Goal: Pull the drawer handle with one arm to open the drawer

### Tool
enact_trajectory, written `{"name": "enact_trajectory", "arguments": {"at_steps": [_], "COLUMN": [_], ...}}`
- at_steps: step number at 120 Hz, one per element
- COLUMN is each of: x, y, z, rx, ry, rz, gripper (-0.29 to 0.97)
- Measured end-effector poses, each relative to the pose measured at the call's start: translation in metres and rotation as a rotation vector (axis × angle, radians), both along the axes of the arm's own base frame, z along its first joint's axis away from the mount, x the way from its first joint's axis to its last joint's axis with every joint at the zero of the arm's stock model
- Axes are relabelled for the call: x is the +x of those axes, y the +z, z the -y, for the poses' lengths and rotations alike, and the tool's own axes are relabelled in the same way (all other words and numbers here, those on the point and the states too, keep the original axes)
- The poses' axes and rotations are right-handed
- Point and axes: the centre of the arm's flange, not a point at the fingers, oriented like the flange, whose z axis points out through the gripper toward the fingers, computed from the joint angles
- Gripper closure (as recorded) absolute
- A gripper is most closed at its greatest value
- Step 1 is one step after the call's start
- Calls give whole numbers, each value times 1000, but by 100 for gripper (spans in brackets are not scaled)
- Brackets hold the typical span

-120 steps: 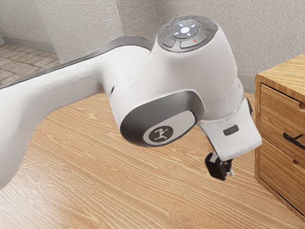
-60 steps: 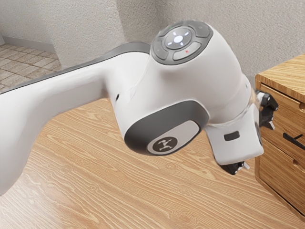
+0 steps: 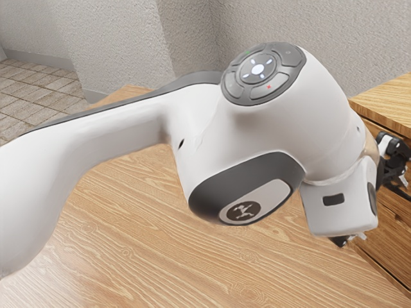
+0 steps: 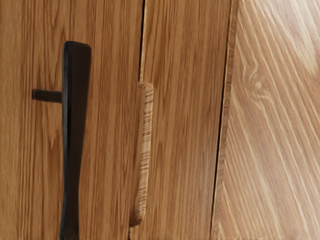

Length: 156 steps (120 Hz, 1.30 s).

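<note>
Exterior view: the white arm (image 3: 257, 147) occupies the foreground, entering from the frame's left and reaching right across the table (image 3: 128, 250). At the right edge, the gripper (image 3: 392, 157) is close to the front of the cabinet (image 3: 385, 102); whether it is released or clenched cannot be told. Wrist view: the black handle (image 4: 75, 145) stands off the drawer front (image 4: 110, 125), beside a wooden pull (image 4: 142, 155).

The white arm (image 3: 128, 147) stretches in from the exterior view's left, black pincer (image 3: 394, 155) at its far end.
</note>
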Motion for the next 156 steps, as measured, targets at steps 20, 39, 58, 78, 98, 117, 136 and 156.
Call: {"name": "enact_trajectory", "arguments": {"at_steps": [20, 39, 58, 78, 98, 117, 136, 156], "x": [-5, 3, 5, 12, 20, 24, 32, 34], "y": [-4, -10, -9, -19, -22, -28, -35, -41], "z": [15, 14, 19, 18, 13, 12, 10, 9], "rx": [0, -1, -6, -2, -5, -2, -2, 0], "ry": [-42, -48, -63, -66, -61, -63, -60, -59], "rz": [-5, -11, -8, -22, -27, -35, -46, -55], "gripper": [0, 0, 0, 0, 0, 0, 0, 3]}}
